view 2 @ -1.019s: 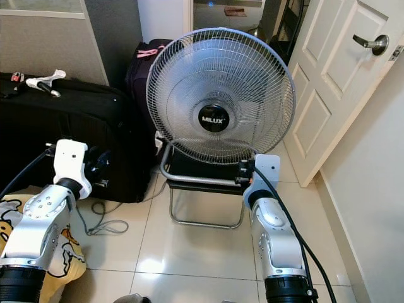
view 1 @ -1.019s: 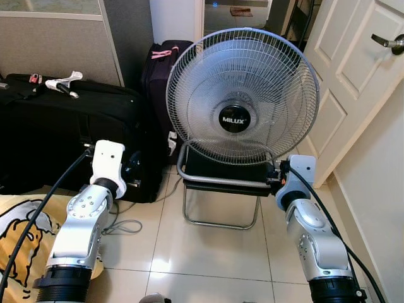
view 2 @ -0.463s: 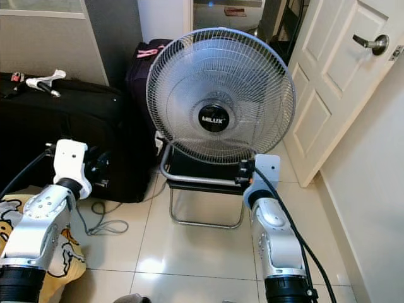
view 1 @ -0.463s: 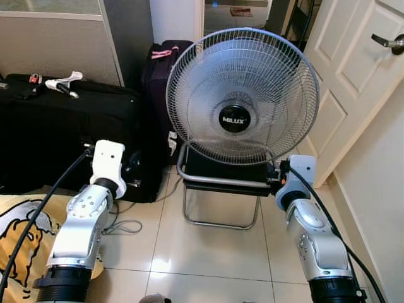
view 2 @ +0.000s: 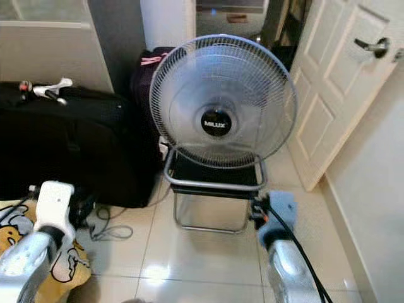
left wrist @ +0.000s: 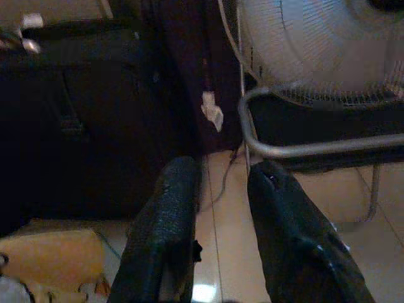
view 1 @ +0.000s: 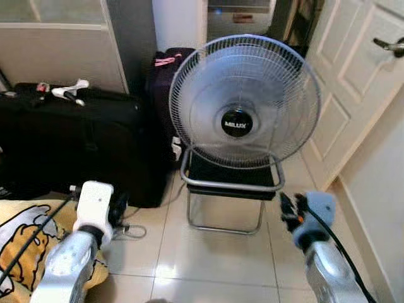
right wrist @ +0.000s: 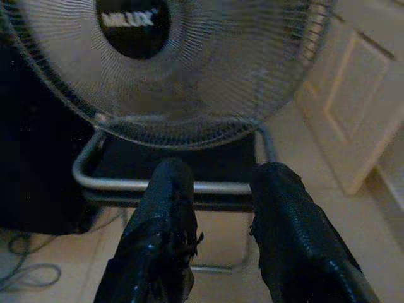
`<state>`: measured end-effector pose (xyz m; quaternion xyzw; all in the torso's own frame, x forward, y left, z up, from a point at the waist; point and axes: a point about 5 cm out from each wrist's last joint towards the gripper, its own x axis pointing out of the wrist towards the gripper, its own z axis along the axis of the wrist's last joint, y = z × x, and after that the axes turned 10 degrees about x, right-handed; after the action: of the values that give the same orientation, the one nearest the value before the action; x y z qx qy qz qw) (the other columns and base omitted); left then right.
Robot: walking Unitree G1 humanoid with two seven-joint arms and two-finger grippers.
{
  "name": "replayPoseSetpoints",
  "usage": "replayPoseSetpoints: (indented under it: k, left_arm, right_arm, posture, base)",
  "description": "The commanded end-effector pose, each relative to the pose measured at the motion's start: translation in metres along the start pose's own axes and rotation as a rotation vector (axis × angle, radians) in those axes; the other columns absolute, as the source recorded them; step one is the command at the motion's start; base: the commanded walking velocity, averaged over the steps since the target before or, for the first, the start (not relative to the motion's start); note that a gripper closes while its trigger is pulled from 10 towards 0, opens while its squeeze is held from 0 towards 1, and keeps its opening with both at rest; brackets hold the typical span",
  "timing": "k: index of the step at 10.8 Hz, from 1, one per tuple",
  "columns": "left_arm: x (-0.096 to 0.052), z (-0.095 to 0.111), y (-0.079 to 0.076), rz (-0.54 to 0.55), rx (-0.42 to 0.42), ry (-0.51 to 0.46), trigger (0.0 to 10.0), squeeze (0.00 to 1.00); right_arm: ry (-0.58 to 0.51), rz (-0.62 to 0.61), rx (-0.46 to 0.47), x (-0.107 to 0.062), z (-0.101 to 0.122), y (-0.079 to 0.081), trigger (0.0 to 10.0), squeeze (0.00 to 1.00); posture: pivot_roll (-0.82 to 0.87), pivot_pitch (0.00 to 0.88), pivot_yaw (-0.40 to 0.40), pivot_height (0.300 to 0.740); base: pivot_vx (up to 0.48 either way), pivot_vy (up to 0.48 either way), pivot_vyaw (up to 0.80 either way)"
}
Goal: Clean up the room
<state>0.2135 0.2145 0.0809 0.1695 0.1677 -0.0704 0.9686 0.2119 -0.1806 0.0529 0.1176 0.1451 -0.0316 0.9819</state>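
A round grey floor fan (view 1: 244, 101) with a black hub marked MILUX stands straight ahead of me, its wire cage resting above a tubular metal frame (view 1: 228, 186) that sits on the pale tiled floor (view 1: 208, 259). A black block fills the top of that frame under the cage.

My left gripper (left wrist: 218, 183) is held low in front of me, left of the fan, with its 2 black fingers (left wrist: 167, 221) parted and nothing between them. Along them I see the frame's curved tube, a white plug (left wrist: 213, 112) hanging against a dark upright suitcase (view 1: 165, 95), and a loose grey cable (view 1: 129, 230) looped on the tiles.

My right gripper (right wrist: 218, 183) is raised before the fan's lower right side, apart from it. Its 2 fingers (right wrist: 284, 214) are also spread, holding nothing, and they point at the frame's front rail beneath the cage.

To my left a large black suitcase (view 1: 69, 145) lies on its side against the wall, with a small white item (view 1: 71, 89) and a bit of red on top. The dark upright suitcase, with a pink tag (view 1: 165, 60), stands between it and the fan. A yellow cartoon-printed cloth (view 1: 25, 243) lies at my near left, under my left arm. A white panelled door (view 1: 353, 95) with a metal lever handle (view 1: 390, 44) stands open on my right.
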Motion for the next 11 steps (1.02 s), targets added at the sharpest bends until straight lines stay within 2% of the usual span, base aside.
replayPoseSetpoints:
  k: [1, 4, 7, 8, 9, 11]
  left_arm:
    - [0.0, 0.004, 0.001, 0.004, 0.008, -0.007, 10.0, 0.0]
    - [0.001, 0.008, 0.002, 0.002, -0.012, -0.023, 10.0, 0.0]
    - [0.001, 0.009, 0.013, -0.036, -0.023, -0.043, 10.0, 0.0]
    - [0.005, 0.012, 0.022, 0.007, 0.004, -0.027, 10.0, 0.0]
    - [0.006, 0.01, 0.028, 0.017, 0.084, -0.005, 10.0, 0.0]
    - [0.012, 0.023, 0.035, 0.049, 0.088, -0.025, 10.0, 0.0]
  right_arm:
    - [-0.018, 0.02, -0.012, 0.0, 0.005, -0.001, 10.0, 1.0]
    - [-0.031, 0.066, -0.062, 0.002, 0.008, 0.002, 10.0, 1.0]
    - [-0.055, 0.089, -0.047, 0.008, 0.018, 0.006, 10.0, 1.0]
    - [-0.052, 0.084, -0.036, 0.009, 0.017, 0.01, 10.0, 1.0]
    - [-0.05, 0.077, -0.008, 0.01, 0.016, 0.015, 10.0, 1.0]
    - [-0.037, 0.079, 0.005, 0.013, 0.014, 0.015, 10.0, 1.0]
  posture:
    - [0.0, 0.0, 0.041, 0.74]
    - [0.0, 0.0, 0.034, 0.74]
    - [-0.02, 0.0, 0.046, 0.74]
    - [-0.03, 0.0, 0.045, 0.74]
    - [-0.03, 0.0, 0.041, 0.74]
    - [-0.01, 0.0, 0.05, 0.74]
  base:
    - [0.0, 0.0, 0.0]
    - [0.0, 0.0, 0.8]
    - [0.0, 0.0, 0.8]
    - [0.0, 0.0, 0.8]
    - [0.0, 0.0, 0.8]
    - [0.0, 0.0, 0.8]
